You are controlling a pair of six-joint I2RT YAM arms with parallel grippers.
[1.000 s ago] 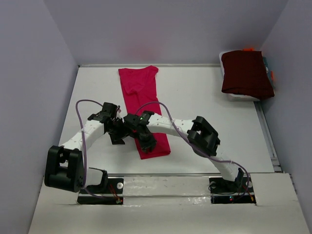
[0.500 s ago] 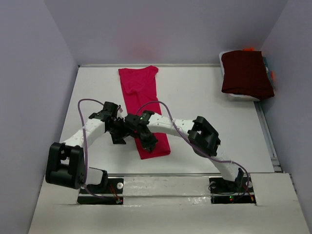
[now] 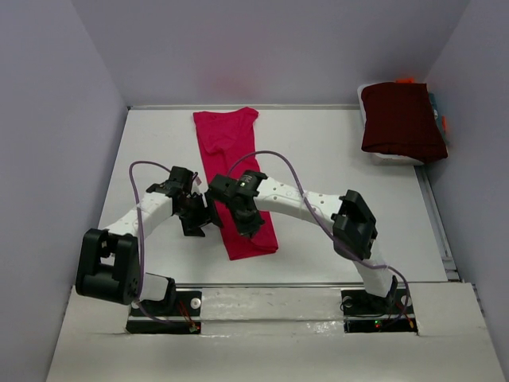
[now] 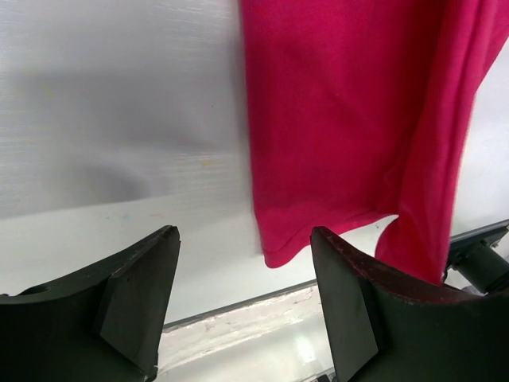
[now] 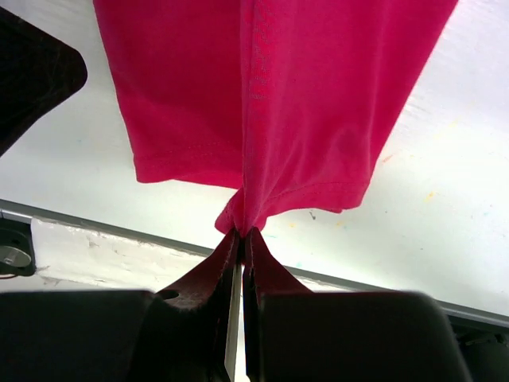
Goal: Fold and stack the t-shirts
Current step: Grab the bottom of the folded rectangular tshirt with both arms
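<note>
A crimson-pink t-shirt (image 3: pixel 229 151) lies as a long narrow strip from the back of the table toward the front. My right gripper (image 3: pixel 250 226) is shut on its near hem, and in the right wrist view the cloth (image 5: pixel 270 95) bunches into the closed fingertips of the gripper (image 5: pixel 242 232) and rises off the table. My left gripper (image 3: pixel 197 220) stands open just left of the strip; in the left wrist view the gripper (image 4: pixel 244 235) has nothing between its fingers, with the shirt's (image 4: pixel 342 119) corner just beyond. A folded dark maroon t-shirt (image 3: pixel 402 119) rests at the back right.
The maroon garment sits on a white bin (image 3: pixel 391 159) against the right wall. A metal rail (image 3: pixel 318 282) runs along the table's near edge, another along the right side (image 3: pixel 436 215). Grey walls close in the left, back and right.
My right gripper has closed on the pink shirt's near hem and lifted it a little; its elbow has swung right. The left arm has barely moved.
</note>
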